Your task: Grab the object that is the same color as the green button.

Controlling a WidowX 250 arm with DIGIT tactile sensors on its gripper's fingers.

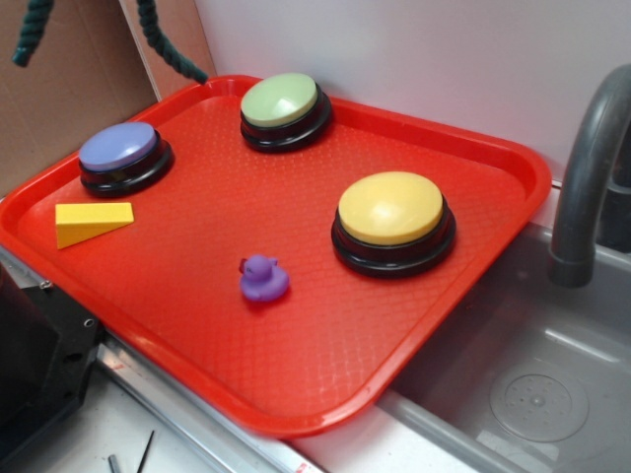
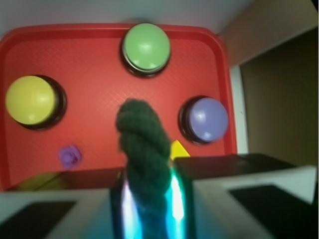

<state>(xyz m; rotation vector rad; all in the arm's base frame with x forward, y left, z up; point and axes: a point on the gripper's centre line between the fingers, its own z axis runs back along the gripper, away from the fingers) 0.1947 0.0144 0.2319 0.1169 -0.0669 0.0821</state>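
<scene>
Wrist view: dark green twisted rope piece (image 2: pixel 143 149) stands between the jaws, which are closed narrow on its lower part; the free end pokes up toward the camera's far field, over the red tray (image 2: pixel 89 55). Gripper (image 2: pixel 149 199) sits high above the tray, judging by how small the buttons look beneath it. Rope appears lifted clear of the surface, nothing touching its tip.

Exterior view: the gripper body itself is out of frame. Two dark green rope ends hang at the top edge, one at the far left corner (image 1: pixel 32 30), one trailing down near the tray's back rim (image 1: pixel 168 39). Probably the same piece drooping either side of the grip, though the crop hides the join, so not certain. The floppy hang fits a thin rope held at its middle.

On the tray: pale green button (image 1: pixel 282 103) at the back, purple button (image 1: pixel 122 153) to its left, larger yellow button (image 1: pixel 392 215) toward the sink (image 1: pixel 532 394), yellow wedge block (image 1: pixel 91 222) near the left rim, small purple duck (image 1: pixel 263 279) in the open middle. All well apart, none disturbed.

Judgement: colour match made, rope held; grab looks essentially complete. The risk is slippage, since the rope is soft and the hold is narrow.
</scene>
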